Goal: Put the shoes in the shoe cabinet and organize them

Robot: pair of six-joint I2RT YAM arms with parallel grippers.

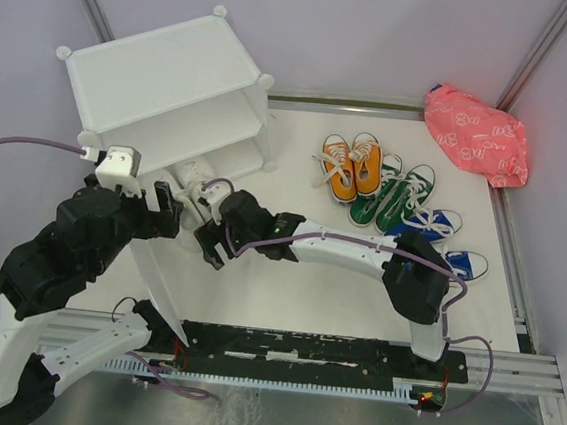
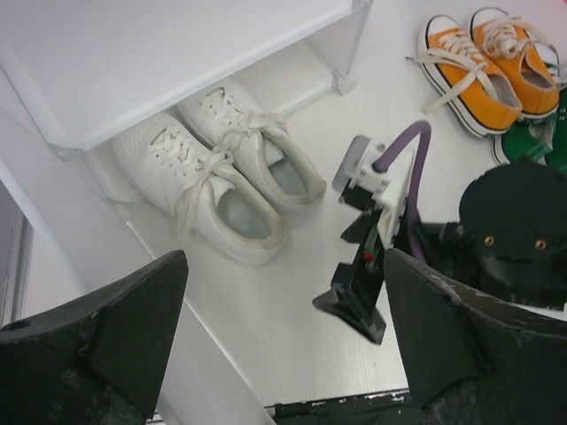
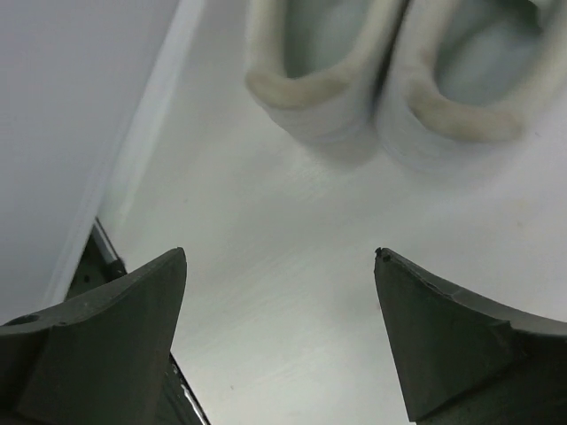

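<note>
shoe cabinet (image 1: 167, 71): upper left, overhead view | white pair (image 2: 226, 173): inside, lower compartment | right gripper (image 3: 279, 257): fingers spread, empty, near heels | left gripper (image 2: 283, 261): fingers spread, empty | orange pair (image 1: 351, 167), green pair (image 1: 398, 195), blue pair (image 1: 445, 224): centre right

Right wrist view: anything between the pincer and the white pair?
Nothing visible. The right pincer is open, and only bare white surface lies between it and the heels of the white shoes.

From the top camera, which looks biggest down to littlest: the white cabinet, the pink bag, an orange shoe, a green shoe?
1. shoe cabinet, by far the largest.
2. pink bag.
3. orange shoe and green shoe: they look alike in size, so I won't rank one above the other.
</note>
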